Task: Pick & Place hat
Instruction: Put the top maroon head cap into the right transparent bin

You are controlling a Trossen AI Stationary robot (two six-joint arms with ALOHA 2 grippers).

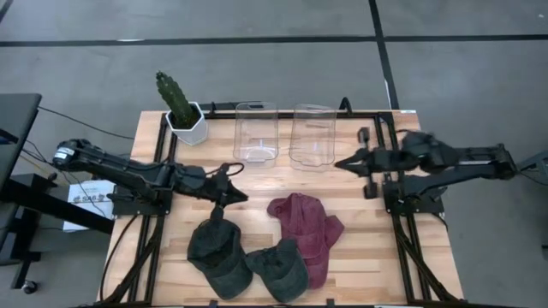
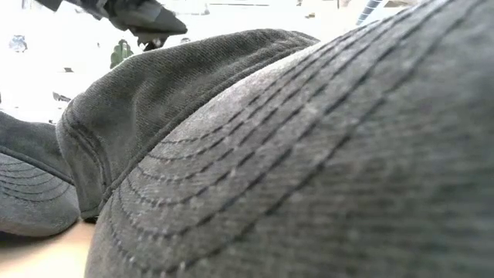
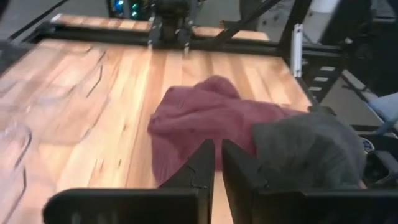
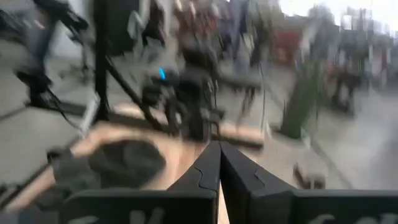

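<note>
Three hats lie bunched at the near side of the desk (image 1: pixel 360 248), a dark grey hat (image 1: pixel 218 252), a second grey hat (image 1: pixel 281 269) and a maroon hat (image 1: pixel 304 227), probably left there as a pile to be carried one by one to the two clear bins (image 1: pixel 257 133) at the back. The left pincer (image 1: pixel 233 197) hangs just above the dark grey hat, its fingers (image 3: pixel 202 168) nearly together with only a narrow gap, and it seems to grip nothing. The right pincer (image 1: pixel 342 162) moves quickly, clenched and empty near the bins
</note>
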